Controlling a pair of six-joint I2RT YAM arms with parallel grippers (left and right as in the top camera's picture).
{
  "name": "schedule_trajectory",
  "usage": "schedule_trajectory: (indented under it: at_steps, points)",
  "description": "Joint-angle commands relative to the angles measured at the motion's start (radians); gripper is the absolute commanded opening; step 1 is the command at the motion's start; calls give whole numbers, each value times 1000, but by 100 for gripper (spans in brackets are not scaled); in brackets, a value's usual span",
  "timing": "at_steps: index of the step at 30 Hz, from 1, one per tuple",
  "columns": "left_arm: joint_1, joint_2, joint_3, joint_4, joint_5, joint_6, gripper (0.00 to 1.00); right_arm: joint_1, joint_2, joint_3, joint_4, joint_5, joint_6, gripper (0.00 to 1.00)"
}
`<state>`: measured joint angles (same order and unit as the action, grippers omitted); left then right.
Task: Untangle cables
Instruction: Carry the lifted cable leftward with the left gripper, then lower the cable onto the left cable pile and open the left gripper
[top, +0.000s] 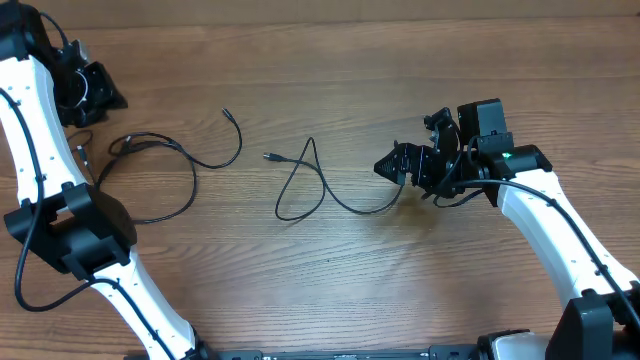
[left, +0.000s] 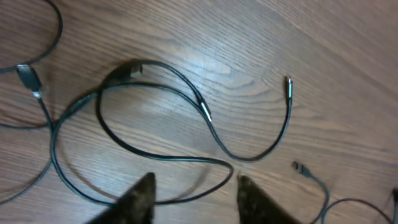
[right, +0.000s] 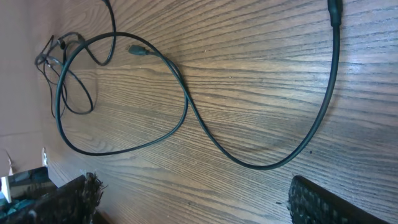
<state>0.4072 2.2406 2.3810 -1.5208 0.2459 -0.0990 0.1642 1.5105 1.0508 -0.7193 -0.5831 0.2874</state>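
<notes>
Two groups of thin black cables lie on the wooden table. The left cable (top: 190, 160) loops at the left, with one plug end (top: 226, 113) pointing up. The middle cable (top: 320, 186) forms a crossed loop with a plug (top: 268, 156) at its left end. It runs right to my right gripper (top: 385, 168). My right gripper (right: 199, 199) is wide open and empty well above the table, with the middle cable (right: 186, 109) ahead of it. My left gripper (top: 90, 95) is at the far left. In its wrist view the left gripper (left: 193, 186) is open over the left cable's loops (left: 174, 160).
Both white arms reach in from the table's front corners. The right arm's own thick black cables hang by its wrist (top: 470, 190). The left cable bunch shows far off in the right wrist view (right: 62, 74). The middle cable's plug (left: 300, 167) shows in the left wrist view.
</notes>
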Motion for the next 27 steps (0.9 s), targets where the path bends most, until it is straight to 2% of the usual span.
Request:
schedule_trajectory:
  at_steps: [1, 8, 13, 18, 23, 27]
  points:
    - [-11, -11, 8, -40, 41, 5, 55, 4, 6, -5, 3, 7, -4, 95]
    - [-94, -9, -9, -166, -79, -66, 57, 4, 6, -5, 3, 7, -4, 95]
    - [-142, -9, -45, -169, -163, -92, 57, 4, 6, -5, 0, 6, -4, 95]
    - [-185, -78, -235, -169, -173, -98, 56, 4, 6, -5, -2, 6, -4, 95]
    - [-194, -225, -452, -154, -292, -200, 56, 4, 6, -5, -2, 7, -4, 95]
    - [-192, -393, -634, -11, -300, -220, 57, 4, 6, -5, -2, 18, -4, 95]
